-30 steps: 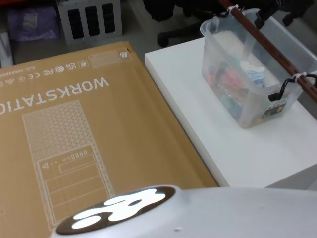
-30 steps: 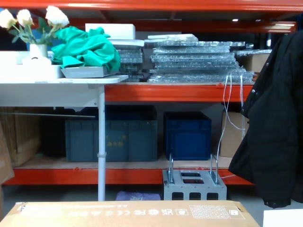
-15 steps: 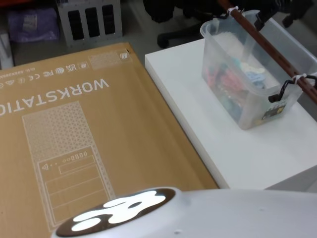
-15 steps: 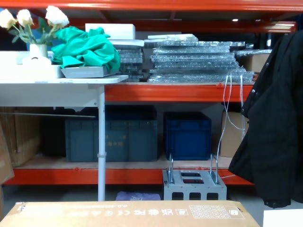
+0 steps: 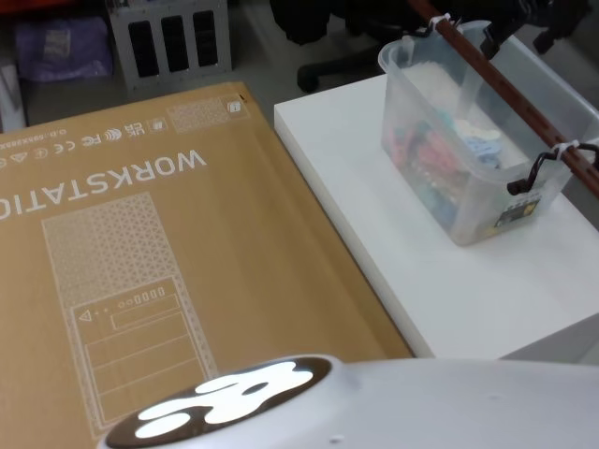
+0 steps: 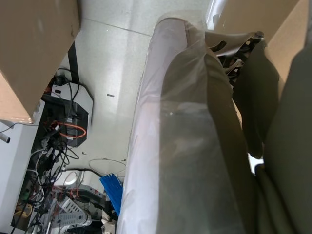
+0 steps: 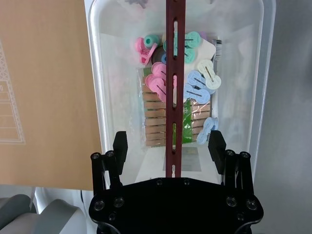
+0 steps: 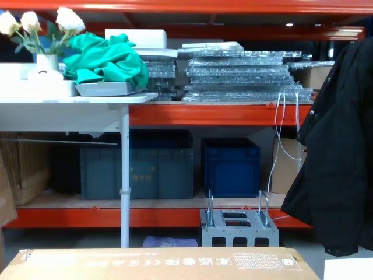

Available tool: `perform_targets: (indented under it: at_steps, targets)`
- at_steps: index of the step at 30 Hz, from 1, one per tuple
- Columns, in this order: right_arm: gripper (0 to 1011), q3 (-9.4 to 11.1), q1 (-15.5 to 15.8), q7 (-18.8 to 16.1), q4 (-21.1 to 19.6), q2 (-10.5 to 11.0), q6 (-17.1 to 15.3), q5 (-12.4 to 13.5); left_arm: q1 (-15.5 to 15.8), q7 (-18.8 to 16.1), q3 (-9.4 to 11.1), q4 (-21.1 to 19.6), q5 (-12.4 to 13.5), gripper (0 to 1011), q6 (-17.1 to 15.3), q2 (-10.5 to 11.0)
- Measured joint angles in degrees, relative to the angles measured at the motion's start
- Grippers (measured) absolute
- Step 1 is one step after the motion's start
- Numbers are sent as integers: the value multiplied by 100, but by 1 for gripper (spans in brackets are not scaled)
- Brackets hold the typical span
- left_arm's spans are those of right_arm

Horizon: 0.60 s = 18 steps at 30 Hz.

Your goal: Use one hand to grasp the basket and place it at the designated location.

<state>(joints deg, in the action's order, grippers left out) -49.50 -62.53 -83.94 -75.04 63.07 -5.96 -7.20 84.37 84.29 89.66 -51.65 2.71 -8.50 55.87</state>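
The basket (image 5: 440,178) is a translucent whitish tub standing on the white table (image 5: 440,290) at the right. Its thin reddish-brown bar handle (image 5: 496,84) runs lengthwise above it on white loops. Inside lie pink, blue and green clips and a pack of wooden pegs. In the right wrist view my right gripper (image 7: 168,146) hangs open over the near end of the basket (image 7: 95,73). The handle (image 7: 173,73) lines up between its two black fingers (image 7: 119,146), and I cannot tell if they touch it. The left wrist view shows a grey covered limb and floor.
A large flat cardboard box (image 5: 140,234) printed WORKSTATION lies beside the table's left edge, also seen as the cardboard box (image 8: 157,262) in the chest view. Behind it are orange shelving, dark blue crates (image 8: 230,166), a grey metal block (image 5: 168,33) and a hanging black coat (image 8: 338,163).
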Motion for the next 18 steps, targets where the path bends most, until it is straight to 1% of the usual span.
perform_targets:
  at_steps: [7,9,13,18]
  targets:
    - [1000,-1,0,0,1,-11,6,-17,0,0,0,0,0,0,0,0]
    - [1000,-27,-5,0,27,-64,5,-89,0,0,0,-1,0,0,0,0]
    - [1000,-49,-9,-3,53,-97,4,-134,0,0,0,2,1,0,0,0]
    - [1001,-144,-28,-4,153,-219,-27,-284,0,0,0,0,0,0,0,0]
